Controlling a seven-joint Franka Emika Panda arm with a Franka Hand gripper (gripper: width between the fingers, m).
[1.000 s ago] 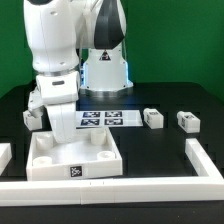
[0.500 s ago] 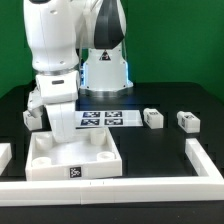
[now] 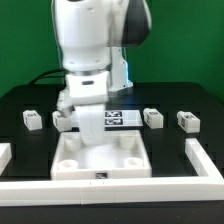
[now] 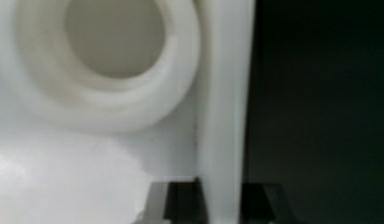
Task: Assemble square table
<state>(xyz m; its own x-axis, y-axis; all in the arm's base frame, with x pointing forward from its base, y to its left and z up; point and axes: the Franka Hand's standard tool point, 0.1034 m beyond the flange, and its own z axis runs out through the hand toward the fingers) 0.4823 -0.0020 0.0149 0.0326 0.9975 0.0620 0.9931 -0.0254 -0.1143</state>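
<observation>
Running across the near edge of the black counter (image 3: 170, 145), well in front of the tool, is a long white L-shaped border rail (image 3: 120, 185); its short arm turns back on the exterior view's right. Just behind the rail, under the tool, lies the large white plastic square slab with raised rim (image 3: 100, 168). It lies open side up, with round sockets in its corners and a small black-and-white tag (image 3: 100, 178) on its near wall.

The tool (image 3: 93, 136) comes straight down onto the slab's far rim and is closed on it. In the wrist view its two dark fingertips (image 4: 171, 205) sit on either side of the thin white rim wall (image 4: 224, 120), and one round socket (image 4: 100, 60) lies just beside the grip.

Farther back, small white block legs stand apart on the counter. One leg (image 3: 33, 120) is well to the exterior view's left of the tool, and a second leg (image 3: 63, 120) is close beside the tool, partly hidden by the arm. A third leg (image 3: 153, 118) and a fourth leg (image 3: 188, 121) stand on the exterior view's right. The marker board (image 3: 120, 118) lies just behind the tool, partly covered. The white robot arm (image 3: 85, 50) rises above it against a green wall (image 3: 190, 40).
</observation>
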